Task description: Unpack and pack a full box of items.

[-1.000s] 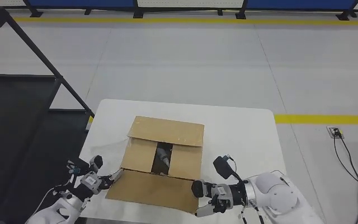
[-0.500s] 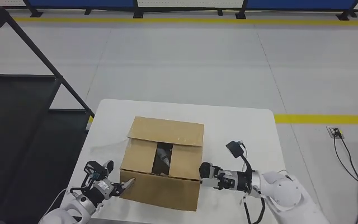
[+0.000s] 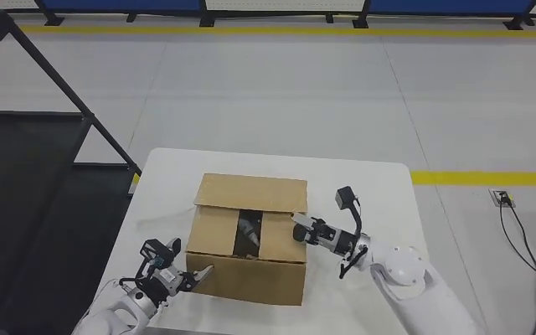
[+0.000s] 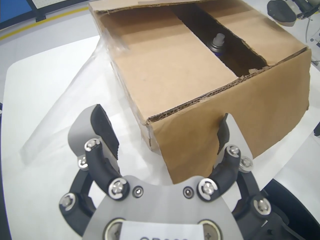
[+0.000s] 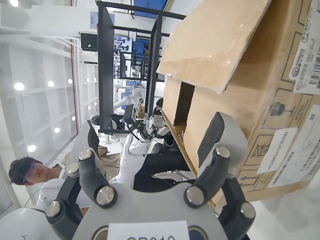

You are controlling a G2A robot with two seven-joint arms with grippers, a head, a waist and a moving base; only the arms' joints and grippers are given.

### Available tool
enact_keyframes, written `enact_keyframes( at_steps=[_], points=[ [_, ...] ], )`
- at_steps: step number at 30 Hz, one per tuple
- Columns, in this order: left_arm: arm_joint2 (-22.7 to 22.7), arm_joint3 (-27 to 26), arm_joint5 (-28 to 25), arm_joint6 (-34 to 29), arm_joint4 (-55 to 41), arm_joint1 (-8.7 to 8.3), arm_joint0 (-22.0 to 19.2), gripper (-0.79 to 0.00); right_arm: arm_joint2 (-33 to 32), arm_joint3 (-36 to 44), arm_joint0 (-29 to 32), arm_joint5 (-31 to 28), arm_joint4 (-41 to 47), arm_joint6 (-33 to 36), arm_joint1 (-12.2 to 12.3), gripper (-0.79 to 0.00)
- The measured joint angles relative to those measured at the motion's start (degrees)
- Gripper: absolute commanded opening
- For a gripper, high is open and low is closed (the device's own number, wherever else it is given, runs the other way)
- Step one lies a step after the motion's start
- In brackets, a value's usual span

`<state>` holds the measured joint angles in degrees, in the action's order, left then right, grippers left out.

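Cardboard box stands in the middle of the white table, its two short inner flaps folded flat with a dark gap between them. At the far left a black metal frame stands on the floor beside the table.

Next comes the left gripper, low at the box's near left corner, its jaws spread wide and holding nothing. In the left wrist view one of its fingers touches the outside of the near flap, which hangs down on the robot's side. The other finger is apart from the cardboard, above the table. A strip of clear plastic film lies on the table, touching the box's left wall.

In the gap between the inner flaps the cap and dark shoulder of a spray can show inside the box. The far flap leans in over the inner flaps from the box's far edge.

At the box's right side the right gripper is at the top rim, its jaws also spread and unclosed. In the right wrist view a corrugated edge of the box runs between them, and one finger lies just beside the right wall, which bears several printed labels.

Farther right, on the floor, a yellow line runs off from the table's edge and a black cable trails from a floor socket.
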<state>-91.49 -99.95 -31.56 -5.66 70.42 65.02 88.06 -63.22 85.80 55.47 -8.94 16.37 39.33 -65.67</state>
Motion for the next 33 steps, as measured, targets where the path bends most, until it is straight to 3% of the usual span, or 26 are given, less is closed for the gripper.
enact_keyframes(
  at_steps=[6, 12, 23, 33],
  points=[
    [1.2, -0.3, -0.5, -0.1, 0.3, -0.06, -0.2, 0.000, 0.5, -1.4, -1.5, -2.0, 1.7, -3.9, -0.8, 0.000],
    [1.4, -0.5, -0.3, 0.3, 0.3, -0.18, 0.0, 0.000, 3.1, -3.3, -5.0, 0.0, -0.2, -9.4, -2.1, 0.000],
    [1.1, -0.6, 0.0, 1.1, -0.7, -0.39, 0.5, 0.000, 3.0, -3.5, -5.8, 2.5, -1.4, -4.4, -2.3, 0.000],
    [0.9, -0.3, 0.2, 2.0, -0.9, -0.57, 0.7, 0.000, 4.0, -6.7, -8.8, 3.0, -1.6, -9.2, -3.6, 0.000]
  ],
)
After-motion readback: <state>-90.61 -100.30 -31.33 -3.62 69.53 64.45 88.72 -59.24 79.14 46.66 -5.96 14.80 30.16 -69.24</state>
